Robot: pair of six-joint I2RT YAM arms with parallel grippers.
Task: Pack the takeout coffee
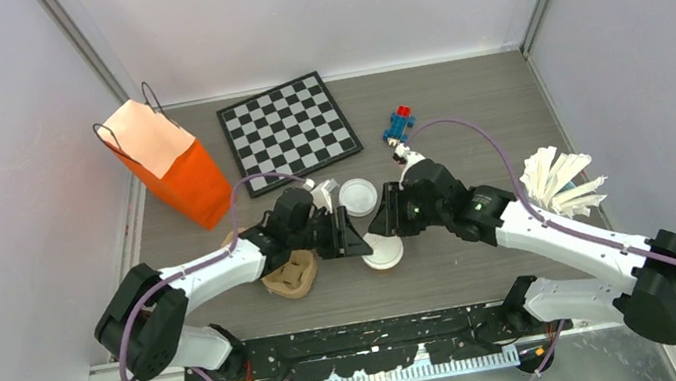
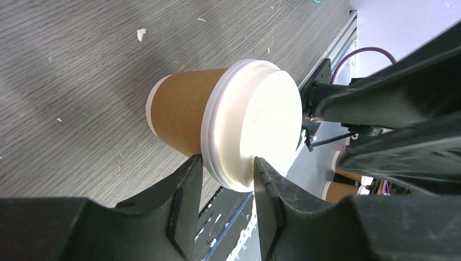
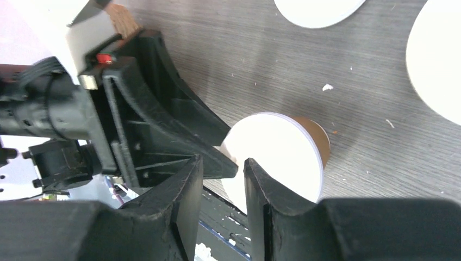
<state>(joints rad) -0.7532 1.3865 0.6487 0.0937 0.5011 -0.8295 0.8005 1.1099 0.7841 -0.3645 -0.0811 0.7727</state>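
Left wrist, lidded coffee cup (image 2: 182,117), left tool (image 2: 227,159) half-open at its lid (image 2: 255,119), grip unclear, right tool (image 3: 223,163) half-open, empty.

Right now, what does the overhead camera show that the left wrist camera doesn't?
Only overhead: an orange paper bag, a chessboard, a small toy, a pile of white paper and a cardboard cup tray. Only the left wrist: the brown side of the coffee cup, hidden from above by its lid. Both: that lidded cup standing on the grey wood table, with the left end effector close beside it.
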